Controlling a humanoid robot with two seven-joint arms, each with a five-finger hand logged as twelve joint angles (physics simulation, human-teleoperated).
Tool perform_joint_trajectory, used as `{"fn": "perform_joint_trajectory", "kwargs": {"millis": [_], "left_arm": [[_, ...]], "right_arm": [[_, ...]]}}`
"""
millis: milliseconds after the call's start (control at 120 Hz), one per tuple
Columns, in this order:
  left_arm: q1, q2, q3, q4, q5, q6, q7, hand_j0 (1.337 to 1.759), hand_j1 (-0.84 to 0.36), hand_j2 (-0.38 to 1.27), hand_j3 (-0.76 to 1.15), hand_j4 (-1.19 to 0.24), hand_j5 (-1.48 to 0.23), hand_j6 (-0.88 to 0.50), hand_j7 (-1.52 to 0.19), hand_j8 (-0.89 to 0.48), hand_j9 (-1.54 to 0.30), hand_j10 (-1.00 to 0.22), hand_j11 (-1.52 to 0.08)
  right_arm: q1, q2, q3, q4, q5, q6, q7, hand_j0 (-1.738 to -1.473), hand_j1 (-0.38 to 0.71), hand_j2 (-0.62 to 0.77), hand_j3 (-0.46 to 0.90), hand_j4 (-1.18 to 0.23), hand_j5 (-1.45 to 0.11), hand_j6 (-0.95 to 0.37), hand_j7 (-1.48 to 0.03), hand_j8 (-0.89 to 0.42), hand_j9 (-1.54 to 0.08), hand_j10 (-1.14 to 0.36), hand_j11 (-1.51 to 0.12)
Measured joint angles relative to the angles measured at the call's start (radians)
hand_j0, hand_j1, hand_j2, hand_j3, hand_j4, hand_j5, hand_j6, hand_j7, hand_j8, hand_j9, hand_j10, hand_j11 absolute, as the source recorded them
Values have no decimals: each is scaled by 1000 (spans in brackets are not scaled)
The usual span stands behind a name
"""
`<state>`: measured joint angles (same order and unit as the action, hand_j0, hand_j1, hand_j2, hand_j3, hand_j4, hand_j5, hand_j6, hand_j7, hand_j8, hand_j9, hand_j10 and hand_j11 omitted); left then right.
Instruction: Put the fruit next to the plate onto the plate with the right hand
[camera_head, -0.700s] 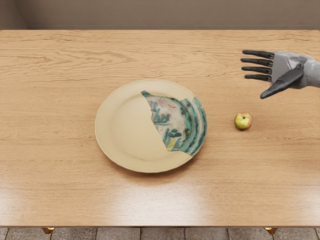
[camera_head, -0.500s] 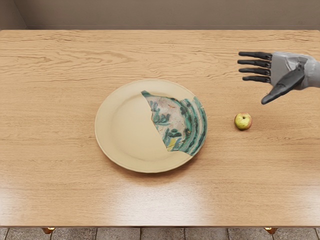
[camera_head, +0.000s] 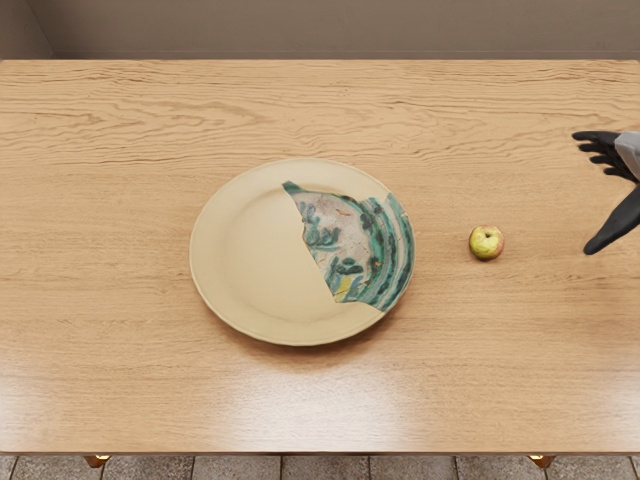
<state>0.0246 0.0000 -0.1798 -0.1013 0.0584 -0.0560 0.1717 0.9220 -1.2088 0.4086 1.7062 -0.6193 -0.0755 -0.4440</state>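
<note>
Although only part of it shows at the 3 o'clock edge of the view, the right hand (camera_head: 630, 152) reads as wide open: dark fingers (camera_head: 598, 142) stretch toward 9 o'clock, the thumb (camera_head: 612, 230) angles down apart from them, and nothing sits between. It hovers over the worktop (camera_head: 150, 120), well apart from the fruit, which lies toward 8 o'clock from it. That fruit is a small yellow-green apple (camera_head: 486, 242) with a faint blush, resting on the bare wood at 3 o'clock of the plate (camera_head: 250, 250), near its rim but not touching. I judge the apple light, firm and smooth-skinned, and round enough to roll or squirt out of a careless pinch. The best hold looks to be from above, thumb on one side and fingers opposite across its widest girth. The plate is wide and shallow, so the apple could roll once released.
</note>
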Motion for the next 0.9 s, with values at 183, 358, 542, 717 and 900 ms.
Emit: {"fn": "perform_joint_trajectory", "kwargs": {"millis": [183,358,542,717,900], "left_arm": [[0,0,0,0,0,0,0,1658,58,49,0,-243,-316,-243,-316,-243,-316,-243,-316],[0,0,0,0,0,0,0,1658,58,49,0,-243,-316,-243,-316,-243,-316,-243,-316],[0,0,0,0,0,0,0,1658,58,49,0,-243,-316,-243,-316,-243,-316,-243,-316],[0,0,0,0,0,0,0,1658,58,49,0,-243,-316,-243,-316,-243,-316,-243,-316],[0,0,0,0,0,0,0,1658,58,49,0,-243,-316,-243,-316,-243,-316,-243,-316]], "right_arm": [[347,158,-485,18,-17,-352,-117,-1658,-313,-4,0,-40,-44,-42,-43,-41,-44,-39,-43],[574,369,-801,23,93,-501,-157,-1658,-312,-4,0,-38,-44,-40,-43,-38,-43,-37,-43],[623,483,-871,24,131,-530,-165,-1658,-310,-5,0,-37,-45,-39,-44,-38,-45,-37,-45],[631,545,-882,23,137,-534,-167,-1658,-309,-6,0,-36,-45,-37,-45,-37,-45,-36,-45],[630,581,-884,16,145,-535,-167,-1658,-290,-9,0,-51,-65,-52,-65,-52,-65,-51,-65]]}}
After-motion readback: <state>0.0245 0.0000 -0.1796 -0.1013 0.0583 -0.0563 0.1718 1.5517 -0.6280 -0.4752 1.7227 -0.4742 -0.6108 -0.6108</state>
